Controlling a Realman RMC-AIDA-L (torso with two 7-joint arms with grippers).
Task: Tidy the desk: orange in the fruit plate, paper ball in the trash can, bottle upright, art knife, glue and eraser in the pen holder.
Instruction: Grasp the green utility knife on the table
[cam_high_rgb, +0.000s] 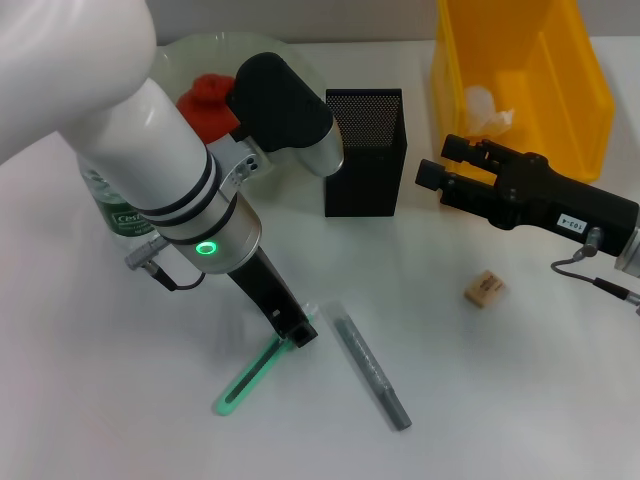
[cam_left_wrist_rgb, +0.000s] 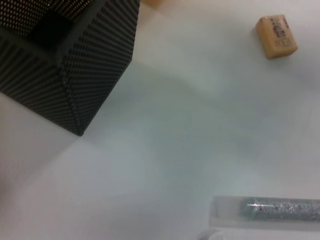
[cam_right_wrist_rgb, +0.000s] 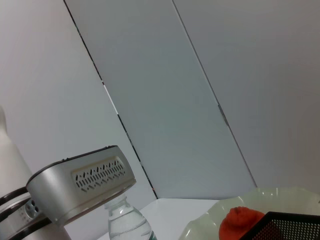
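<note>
A green art knife (cam_high_rgb: 246, 384) lies flat on the white desk, and my left gripper (cam_high_rgb: 298, 332) is down at its far end. Beside it lies the grey glue stick (cam_high_rgb: 371, 371) (cam_left_wrist_rgb: 280, 209) with a clear cap. The tan eraser (cam_high_rgb: 484, 289) (cam_left_wrist_rgb: 276, 36) sits to the right. The black mesh pen holder (cam_high_rgb: 365, 150) (cam_left_wrist_rgb: 65, 75) stands behind them. The reddish orange (cam_high_rgb: 205, 100) (cam_right_wrist_rgb: 240, 222) rests in the pale green fruit plate (cam_high_rgb: 290, 60) (cam_right_wrist_rgb: 260, 197). A white paper ball (cam_high_rgb: 490, 108) lies in the yellow trash can (cam_high_rgb: 560, 90). The bottle (cam_high_rgb: 115, 205) (cam_right_wrist_rgb: 127, 222) stands upright. My right gripper (cam_high_rgb: 442, 165) hovers open and empty between holder and can.
My bulky left arm (cam_high_rgb: 150, 180) covers much of the desk's left side and part of the plate. The yellow can's wall rises just behind the right gripper. Bare white desk lies around the eraser and along the front edge.
</note>
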